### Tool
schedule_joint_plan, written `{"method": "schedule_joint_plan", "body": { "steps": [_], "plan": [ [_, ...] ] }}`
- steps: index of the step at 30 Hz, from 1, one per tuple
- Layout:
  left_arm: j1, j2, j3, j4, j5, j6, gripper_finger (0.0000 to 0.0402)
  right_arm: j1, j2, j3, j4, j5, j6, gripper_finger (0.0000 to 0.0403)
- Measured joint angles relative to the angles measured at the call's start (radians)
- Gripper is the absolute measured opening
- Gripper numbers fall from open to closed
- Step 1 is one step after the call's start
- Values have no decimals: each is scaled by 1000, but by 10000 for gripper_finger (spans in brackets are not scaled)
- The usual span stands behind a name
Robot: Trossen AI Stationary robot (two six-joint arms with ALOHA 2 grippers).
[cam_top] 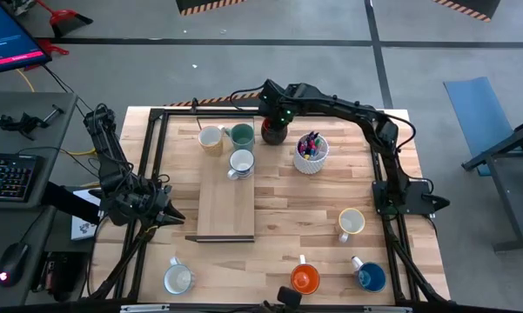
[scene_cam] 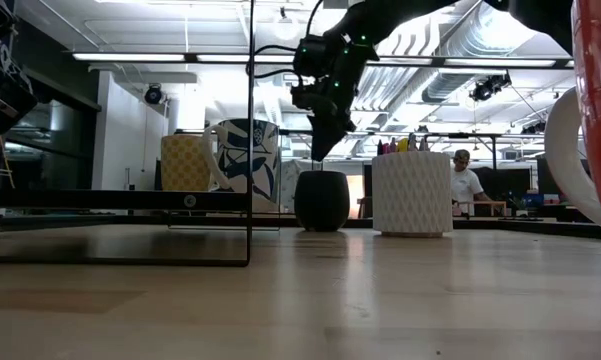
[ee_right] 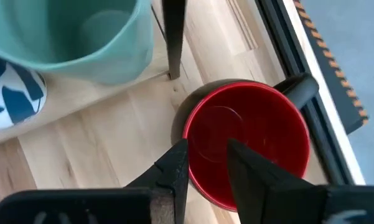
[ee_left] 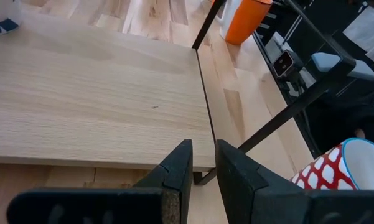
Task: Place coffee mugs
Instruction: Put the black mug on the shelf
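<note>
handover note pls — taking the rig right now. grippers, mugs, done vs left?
Right gripper: above the dark red ceramic mug at the table's far edge, fingers nearly closed, holding nothing.
Left gripper: waiting near the raised wooden board's near left corner, almost shut, empty.
On the board: cream mug, teal green mug, blue-patterned white mug.
Still off it: the red one, cream mug, orange mug, blue mug, white mug.
Pen cup: leave alone.
</note>
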Motion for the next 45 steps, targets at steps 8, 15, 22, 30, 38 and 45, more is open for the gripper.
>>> {"method": "schedule_joint_plan", "body": {
  "steps": [8,15,22,30,38,45],
  "plan": [
    [0,0,0,0,-1,1,60,13,28,0,10,5,7,85],
    [0,0,0,1,-2,1,60,14,49,0,10,8,7,85],
    [0,0,0,2,-2,2,60,14,85,0,13,-3,9,85],
    [0,0,0,-8,-2,1,60,14,100,-1,18,-18,33,85],
    [0,0,0,-17,-2,1,60,18,122,0,9,-25,63,84],
    [0,0,0,-22,-2,1,60,20,125,0,13,-27,62,47]
  ]
}}
